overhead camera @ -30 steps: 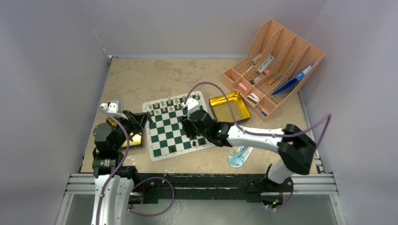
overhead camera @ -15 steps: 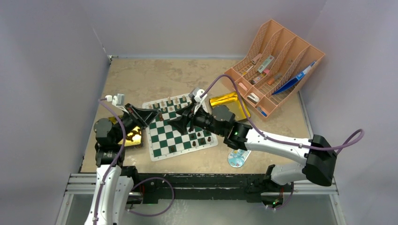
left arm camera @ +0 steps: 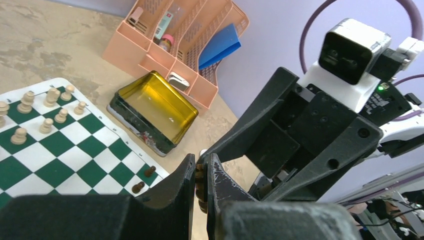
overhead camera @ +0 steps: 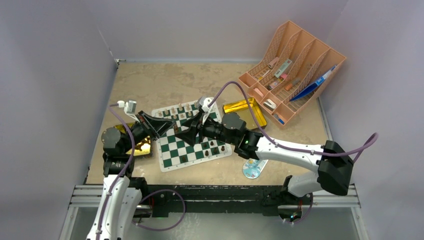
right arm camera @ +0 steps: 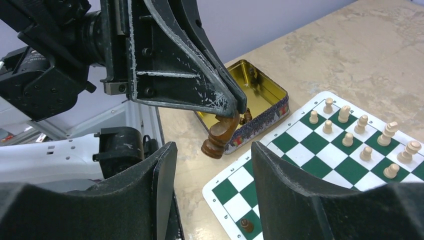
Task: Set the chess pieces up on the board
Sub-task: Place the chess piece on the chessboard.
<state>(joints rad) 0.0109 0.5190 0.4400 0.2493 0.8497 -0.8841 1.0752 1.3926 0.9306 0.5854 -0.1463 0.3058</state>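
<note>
From above, two arms meet over one board [overhead camera: 175, 150], a flat mat of green and white checks with a white border. The left gripper [overhead camera: 169, 127] and the right gripper [overhead camera: 181, 134] stand tip to tip over its left half, and whatever sits between them is too small to tell here. Two gold tins [overhead camera: 246, 114] lie one behind each gripper, both partly covered by the arms, and one orange rack [overhead camera: 292, 70] of slotted plastic stands far beyond the right gripper. The chess pieces [overhead camera: 179, 108] on the board are specks, too small to count. In the left wrist view the left jaws are almost shut, pinching one dark brown piece [left arm camera: 200, 181], only a sliver of it showing between the scuffed black fingers. Left of these jaws seven tan pieces [left arm camera: 46, 125] stand on the board, an eighth cut by the frame edge, and two small dark pieces [left arm camera: 149, 171] sit close to the tips. In the right wrist view the right jaws stand wide apart, holding nothing. The glossy, curved wooden piece hangs from the left fingertips just beyond the gap. Ten tan pieces show right of the jaws, one dark pawn [right arm camera: 245, 225] low between them, and another dark shape sits half hidden in the tin
</note>
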